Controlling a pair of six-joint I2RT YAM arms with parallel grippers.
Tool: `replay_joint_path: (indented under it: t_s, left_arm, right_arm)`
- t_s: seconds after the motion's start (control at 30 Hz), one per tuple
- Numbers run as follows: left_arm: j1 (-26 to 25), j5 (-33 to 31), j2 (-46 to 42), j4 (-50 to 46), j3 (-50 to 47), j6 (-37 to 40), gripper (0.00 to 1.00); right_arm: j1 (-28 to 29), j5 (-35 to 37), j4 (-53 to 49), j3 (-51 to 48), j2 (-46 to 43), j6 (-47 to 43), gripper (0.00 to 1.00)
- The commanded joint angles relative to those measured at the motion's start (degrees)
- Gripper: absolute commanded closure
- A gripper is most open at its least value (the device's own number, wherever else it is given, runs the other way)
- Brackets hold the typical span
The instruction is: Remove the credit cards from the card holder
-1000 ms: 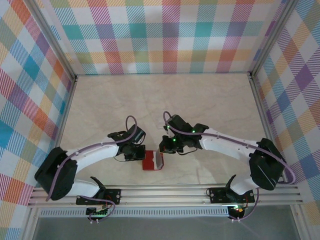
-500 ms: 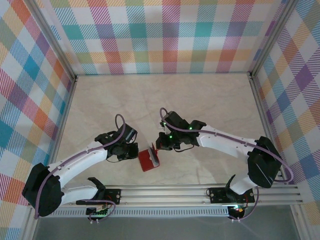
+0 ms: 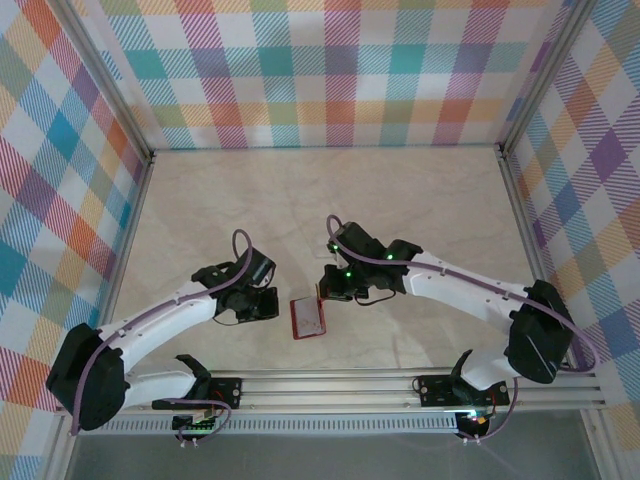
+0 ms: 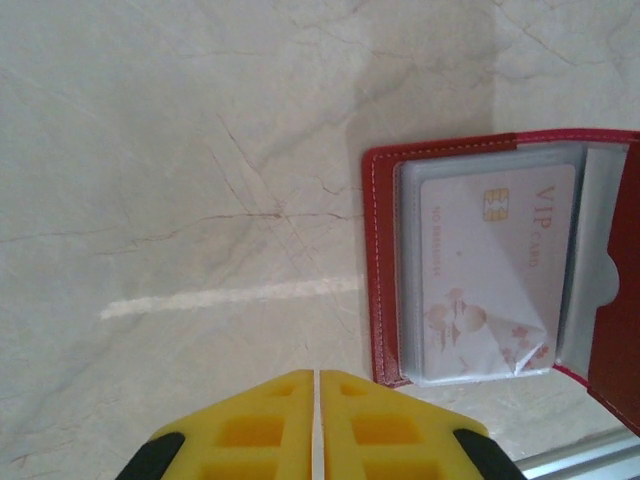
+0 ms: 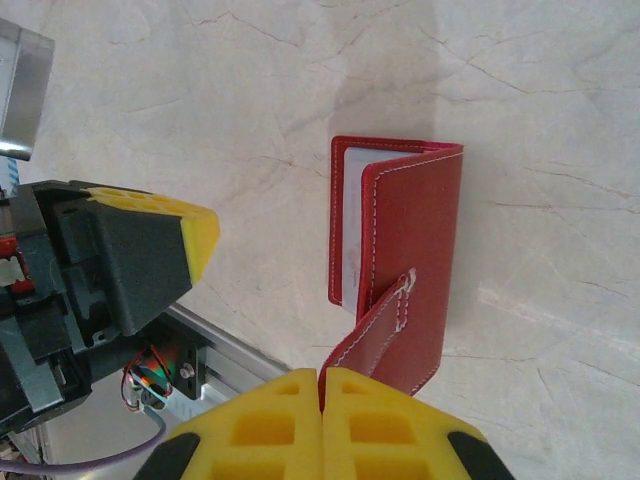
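Note:
The red card holder (image 3: 295,320) lies open on the table near the front edge. A pale card (image 4: 480,270) printed "VIP" with a gold chip sits in its clear inner pocket, the holder's red rim (image 4: 372,270) around it. My right gripper (image 5: 322,372) is shut on the snap tab (image 5: 385,325) and holds the red cover (image 5: 420,240) lifted, standing just behind the holder (image 3: 325,292). My left gripper (image 4: 315,375) is shut with nothing between its fingers, just left of the holder (image 3: 268,304); its yellow finger (image 5: 195,235) appears in the right wrist view.
The aluminium rail (image 3: 330,385) with the arm bases runs along the near edge, close to the holder. Plaid walls (image 3: 320,70) enclose the marble table (image 3: 330,200) on three sides. Open table lies behind both arms.
The holder stayed open on the table; its clear pages turned over to the left. The left gripper drew back to the left of it; the right gripper rose slightly.

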Motion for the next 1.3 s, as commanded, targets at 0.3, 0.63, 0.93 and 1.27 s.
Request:
replay_joint_path:
  t_s: [0.3, 0.63, 0.93, 1.27]
  left_arm:
    - [-4.4, 3.9, 10.3, 8.1, 3.7, -3.5, 0.9]
    - [-6.9, 3.4, 20.8, 9.8, 9.4, -3.1, 0.92]
    - [-7.1, 2.5, 25.1, 9.0, 9.4, -2.4, 0.93]
    - [-7.1, 2.0, 19.5, 8.2, 7.2, -4.4, 0.93]
  right_arm:
    - [-0.5, 9.9, -6.9, -7.2, -5.2, -0.7, 1.0]
    - [-1.6, 16.1, -6.4, -13.2, -4.1, -1.2, 0.98]
    - [-2.5, 17.1, -0.9, -16.4, 2.7, -3.0, 0.96]
    - [-3.4, 18.8, -3.5, -15.1, 4.8, -5.4, 0.75]
